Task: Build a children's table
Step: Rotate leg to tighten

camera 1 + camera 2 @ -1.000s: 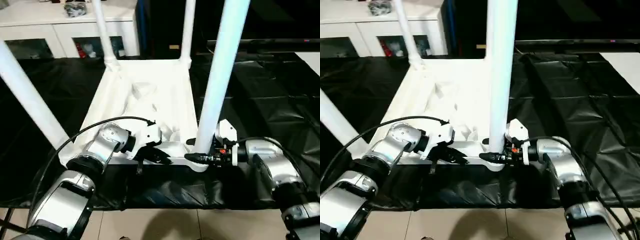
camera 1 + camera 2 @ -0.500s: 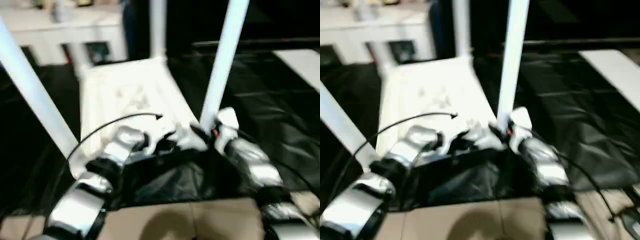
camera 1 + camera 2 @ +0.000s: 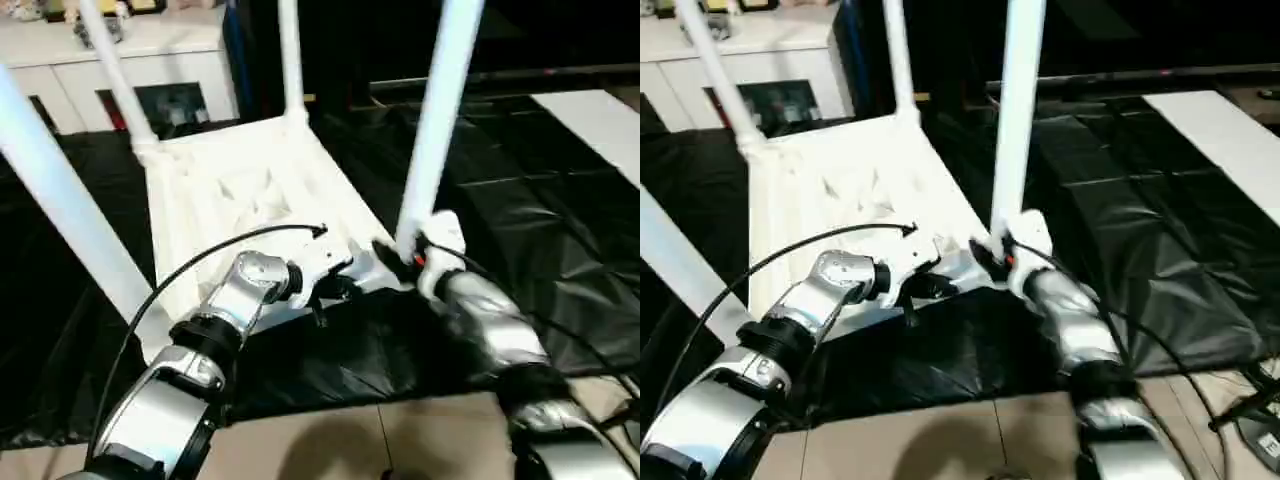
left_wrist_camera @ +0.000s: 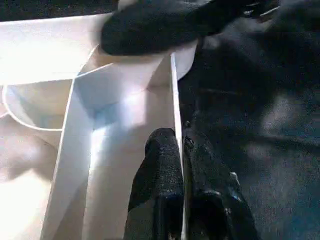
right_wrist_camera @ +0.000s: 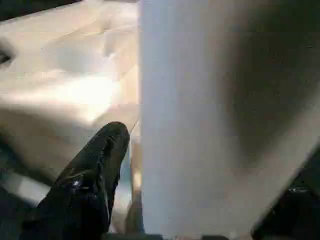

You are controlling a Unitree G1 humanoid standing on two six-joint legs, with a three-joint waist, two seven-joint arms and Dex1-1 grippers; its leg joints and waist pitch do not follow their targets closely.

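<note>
The white tabletop (image 3: pixel 250 190) lies upside down on black sheeting, ribbed underside up, set at a slant to me. Four white legs stand in its corner sockets: near right leg (image 3: pixel 435 130), near left leg (image 3: pixel 60 200) and two far legs (image 3: pixel 291 60). My left gripper (image 3: pixel 322 296) is shut on the thin near rim (image 4: pixel 175 100), one finger (image 4: pixel 160 165) on each side of it. At the near right corner, my right gripper (image 3: pixel 395 255) is opening at the base of the near right leg (image 5: pixel 200 115), with one finger (image 5: pixel 95 175) against its side.
A white cabinet (image 3: pixel 60 70) with glass doors stands at the back left. Black sheeting (image 3: pixel 540 200) covers the floor around the table. A pale panel (image 3: pixel 600 120) lies at the right. Tan floor (image 3: pixel 350 440) runs along the front. A black cable (image 3: pixel 230 245) arcs over my left forearm.
The camera has shifted. The table has also turned against the cabinet: its near right corner has swung away from me with my left gripper keeping its hold.
</note>
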